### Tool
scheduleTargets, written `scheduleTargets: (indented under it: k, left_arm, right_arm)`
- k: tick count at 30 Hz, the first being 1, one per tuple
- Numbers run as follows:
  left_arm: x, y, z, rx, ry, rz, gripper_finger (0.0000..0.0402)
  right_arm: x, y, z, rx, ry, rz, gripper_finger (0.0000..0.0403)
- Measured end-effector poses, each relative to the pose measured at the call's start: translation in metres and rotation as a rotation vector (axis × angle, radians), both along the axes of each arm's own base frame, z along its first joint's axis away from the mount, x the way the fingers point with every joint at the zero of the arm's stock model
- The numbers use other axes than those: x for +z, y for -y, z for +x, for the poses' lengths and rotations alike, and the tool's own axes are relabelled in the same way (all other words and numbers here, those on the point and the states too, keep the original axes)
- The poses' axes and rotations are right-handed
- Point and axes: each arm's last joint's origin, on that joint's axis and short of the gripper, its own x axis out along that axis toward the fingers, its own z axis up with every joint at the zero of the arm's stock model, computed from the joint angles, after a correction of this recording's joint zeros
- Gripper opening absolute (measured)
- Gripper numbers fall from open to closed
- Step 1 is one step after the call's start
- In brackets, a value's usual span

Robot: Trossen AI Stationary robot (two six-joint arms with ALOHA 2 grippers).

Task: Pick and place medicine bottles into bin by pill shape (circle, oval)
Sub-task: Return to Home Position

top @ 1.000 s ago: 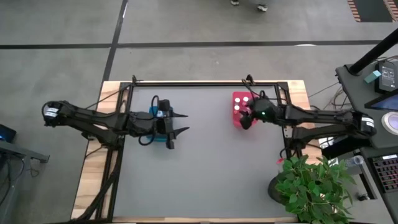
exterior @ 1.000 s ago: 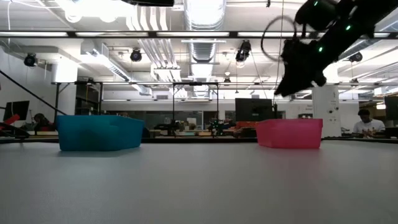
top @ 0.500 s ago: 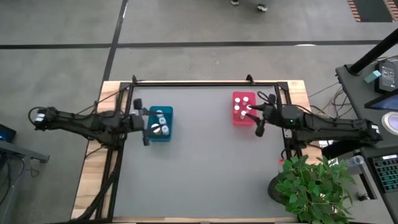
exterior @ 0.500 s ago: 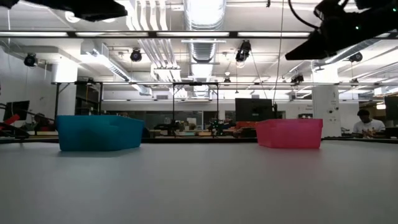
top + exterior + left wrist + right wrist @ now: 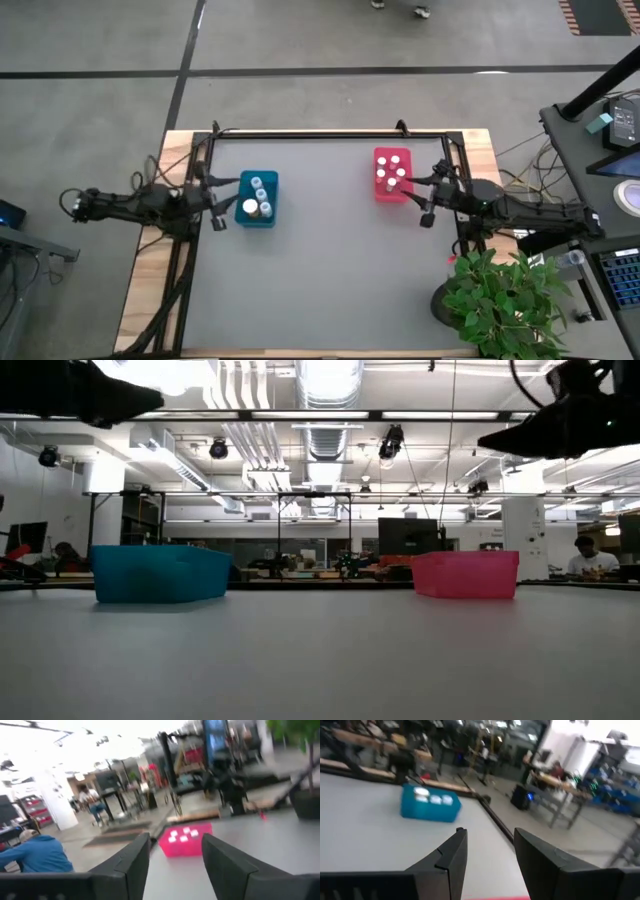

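A blue bin [image 5: 257, 197] stands at the table's left with four white-capped medicine bottles [image 5: 260, 192] upright in it. A red bin [image 5: 391, 175] at the right holds several more bottles [image 5: 391, 172]. My left gripper [image 5: 222, 200] hovers level just left of the blue bin, open and holding nothing; its wrist view looks between the fingers [image 5: 176, 840] across to the red bin [image 5: 186, 840]. My right gripper [image 5: 422, 198] hovers level just right of the red bin, also open and holding nothing; its wrist view [image 5: 490, 832] shows the blue bin [image 5: 430, 802].
A black frame [image 5: 330, 133] borders the grey table top along its far edge and sides. A potted plant [image 5: 505, 300] stands at the near right corner. The grey surface [image 5: 320, 280] between and in front of the bins is bare. People sit at desks in the room behind.
Both arms have drawn back from over the bins. My left gripper has gone toward the table's left edge and down, uncovering the blue bin. My right gripper has gone toward the right edge, off the red bin, and tipped from pointing down to level.
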Motion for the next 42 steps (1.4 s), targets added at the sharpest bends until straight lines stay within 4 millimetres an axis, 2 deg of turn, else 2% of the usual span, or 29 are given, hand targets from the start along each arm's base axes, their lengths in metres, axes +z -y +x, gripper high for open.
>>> scheduleTargets:
  k: [7, 13, 16, 20, 23, 32, 42]
  left_arm:
    - [-0.018, -0.002, -0.011, 0.011, 0.081, -0.045, 0.0119]
    - [-0.03, -0.001, -0.003, 0.013, 0.087, -0.062, 0.0082]
    - [-0.041, 0.0, 0.0, 0.002, 0.058, -0.066, 0.0067]
    - [-0.059, 0.002, 0.005, -0.043, 0.065, -0.102, 0.0049]
    - [-0.063, 0.002, 0.006, -0.057, 0.048, -0.147, 0.0038]
    - [-0.063, 0.002, 0.007, -0.058, 0.055, -0.168, 0.0028]
    - [-0.064, 0.002, 0.007, -0.057, 0.046, -0.167, 0.0028]
  right_arm:
    - [-0.005, -0.004, -0.011, 0.058, 0.073, -0.096, 0.0149]
    - [-0.018, -0.006, -0.011, 0.142, 0.107, -0.112, 0.0148]
    - [-0.027, -0.007, -0.007, 0.182, 0.1, -0.091, 0.0148]
    - [-0.029, -0.01, -0.006, 0.269, 0.091, -0.059, 0.0148]
    - [-0.029, -0.01, -0.006, 0.277, 0.1, -0.006, 0.0148]
    - [-0.031, -0.01, -0.005, 0.311, 0.138, 0.345, 0.0148]
    - [-0.031, -0.01, -0.005, 0.313, 0.144, 0.381, 0.0148]
